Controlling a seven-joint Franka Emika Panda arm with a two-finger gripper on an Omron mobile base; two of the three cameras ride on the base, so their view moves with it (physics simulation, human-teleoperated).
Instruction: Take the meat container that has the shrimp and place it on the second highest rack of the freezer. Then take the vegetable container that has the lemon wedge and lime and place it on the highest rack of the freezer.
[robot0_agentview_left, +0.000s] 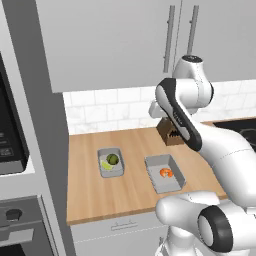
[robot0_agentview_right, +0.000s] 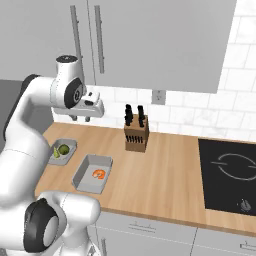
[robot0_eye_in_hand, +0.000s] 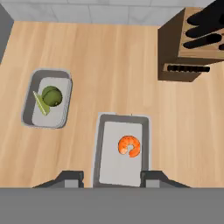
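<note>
From the left base view, you see the meat container on the bench, out in front of the knife block.

In the right base view your claw hangs well above it.

In the hand view, the tray's long axis runs away from you, between spread, empty fingertips; the orange shrimp sits inside.

Shallow grey rectangular meat tray holding one curled orange shrimp; beside it, apart, grey tray with lime and lemon wedge.
</note>
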